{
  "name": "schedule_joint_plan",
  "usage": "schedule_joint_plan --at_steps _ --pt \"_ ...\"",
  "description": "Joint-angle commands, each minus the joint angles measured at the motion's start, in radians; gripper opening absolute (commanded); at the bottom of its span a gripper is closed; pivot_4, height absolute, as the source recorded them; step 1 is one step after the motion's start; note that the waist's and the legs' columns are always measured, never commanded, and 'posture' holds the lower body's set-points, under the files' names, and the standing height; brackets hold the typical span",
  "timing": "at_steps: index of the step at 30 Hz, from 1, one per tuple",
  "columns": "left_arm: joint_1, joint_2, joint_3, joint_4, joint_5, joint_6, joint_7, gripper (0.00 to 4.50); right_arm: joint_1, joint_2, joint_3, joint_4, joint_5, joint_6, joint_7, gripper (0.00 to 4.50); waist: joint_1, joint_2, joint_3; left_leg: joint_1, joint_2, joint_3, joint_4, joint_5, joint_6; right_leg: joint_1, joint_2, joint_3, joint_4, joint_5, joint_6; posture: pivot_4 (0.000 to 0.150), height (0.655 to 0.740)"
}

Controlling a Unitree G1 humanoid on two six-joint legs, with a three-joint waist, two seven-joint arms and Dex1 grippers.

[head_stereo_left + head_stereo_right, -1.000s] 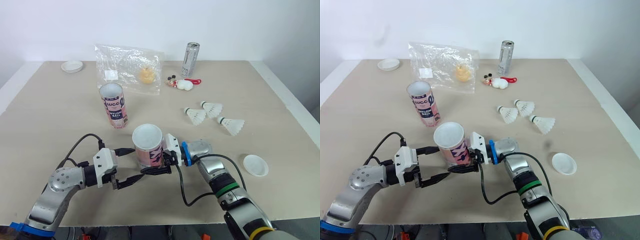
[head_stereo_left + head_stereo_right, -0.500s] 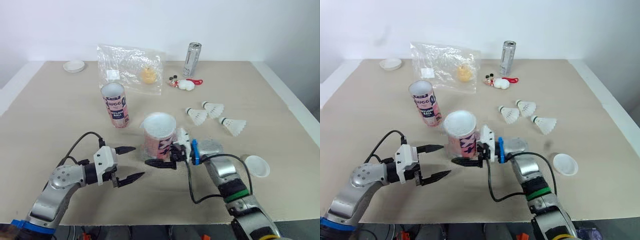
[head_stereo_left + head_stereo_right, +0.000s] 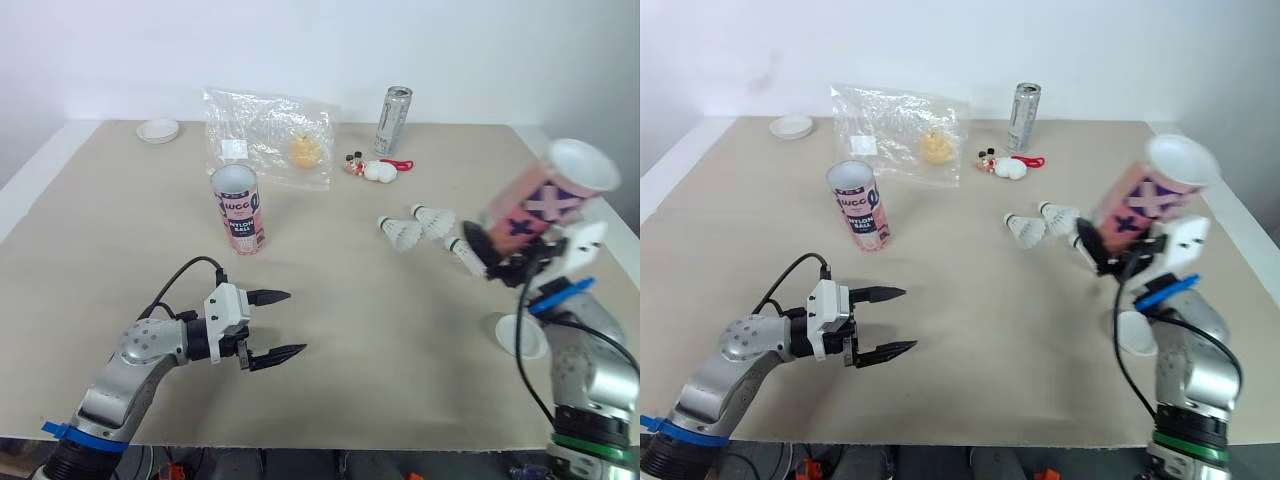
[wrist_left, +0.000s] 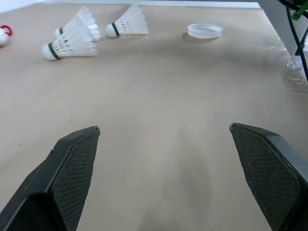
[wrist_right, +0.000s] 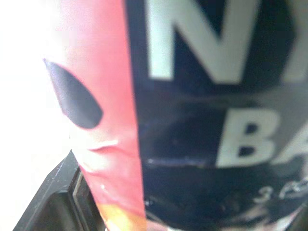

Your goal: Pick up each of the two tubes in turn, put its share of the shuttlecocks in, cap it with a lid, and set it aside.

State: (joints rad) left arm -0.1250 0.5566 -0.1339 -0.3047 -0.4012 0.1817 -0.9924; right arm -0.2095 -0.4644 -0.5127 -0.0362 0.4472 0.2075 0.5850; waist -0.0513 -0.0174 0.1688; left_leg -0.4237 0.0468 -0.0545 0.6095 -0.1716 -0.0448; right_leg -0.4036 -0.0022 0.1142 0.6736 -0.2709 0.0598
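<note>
One tube (image 3: 545, 200), just raised off mid-table, is tilting in your clenched right gripper (image 3: 515, 256) near the shuttlecocks (image 3: 405, 232); your left gripper (image 3: 294, 322) is waiting, spread, to load.

Tube (image 3: 540, 205) tilted aloft; 2nd tube (image 3: 238, 208) upright

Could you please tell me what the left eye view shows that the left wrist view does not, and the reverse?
The left eye view adds the right gripper shut on the held tube, tilted above the table, the second tube standing upright, a plastic bag, a can and the far lid. The left wrist view adds the near lid whole; from the head the right arm crosses it. Both have the open left gripper and the three shuttlecocks lying on the table.
</note>
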Motion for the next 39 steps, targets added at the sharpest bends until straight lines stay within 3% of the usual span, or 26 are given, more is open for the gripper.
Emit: schedule_joint_plan --at_steps 1,7,21,25,26,39 --pt "-0.022 -0.013 -0.024 -0.031 -0.008 0.0 -0.013 4.5 0.012 -0.028 -0.067 0.062 -0.017 -0.049 -0.073 3.91 -0.003 0.001 -0.001 0.001 0.0 0.001 0.0 0.0 0.0 0.0 0.0 0.001 0.0 0.0 0.0 0.15 0.74" --pt "-0.034 -0.038 -0.041 -0.044 0.001 -0.001 0.01 4.5 0.044 -0.057 -0.096 0.19 -0.037 -0.091 -0.114 3.91 -0.001 0.003 -0.001 0.001 0.0 0.002 0.001 0.0 0.001 0.0 0.0 0.003 0.0 0.001 0.001 0.15 0.74" --pt "-0.035 -0.035 -0.049 -0.069 0.006 0.014 0.025 4.5 -0.059 -0.153 -0.055 0.525 -0.107 -0.13 -0.166 3.91 -0.006 0.005 -0.001 0.003 -0.001 0.011 0.002 0.001 0.001 0.0 0.0 0.011 0.0 0.002 0.002 0.15 0.74" --pt "-0.034 -0.034 -0.049 -0.07 0.007 0.015 0.031 4.5 -0.055 -0.161 -0.047 0.53 -0.103 -0.134 -0.164 3.91 -0.006 0.004 -0.001 0.003 -0.001 0.01 0.002 0.001 0.002 0.0 0.0 0.011 0.0 0.002 0.003 0.15 0.74" --pt "-0.034 -0.035 -0.049 -0.07 0.007 0.015 0.033 4.5 -0.05 -0.163 -0.043 0.524 -0.105 -0.134 -0.164 4.46 -0.006 0.005 -0.001 0.003 -0.001 0.011 0.002 0.001 0.002 0.0 0.0 0.012 0.0 0.003 0.004 0.15 0.74" --pt "-0.05 -0.042 -0.057 -0.043 0.011 0.01 0.029 4.5 0.076 -0.135 -0.059 0.317 -0.073 -0.059 -0.194 4.49 -0.006 0.005 -0.001 0.003 -0.001 0.011 0.002 0.001 0.001 0.0 0.0 0.012 0.0 0.002 0.002 0.15 0.74"
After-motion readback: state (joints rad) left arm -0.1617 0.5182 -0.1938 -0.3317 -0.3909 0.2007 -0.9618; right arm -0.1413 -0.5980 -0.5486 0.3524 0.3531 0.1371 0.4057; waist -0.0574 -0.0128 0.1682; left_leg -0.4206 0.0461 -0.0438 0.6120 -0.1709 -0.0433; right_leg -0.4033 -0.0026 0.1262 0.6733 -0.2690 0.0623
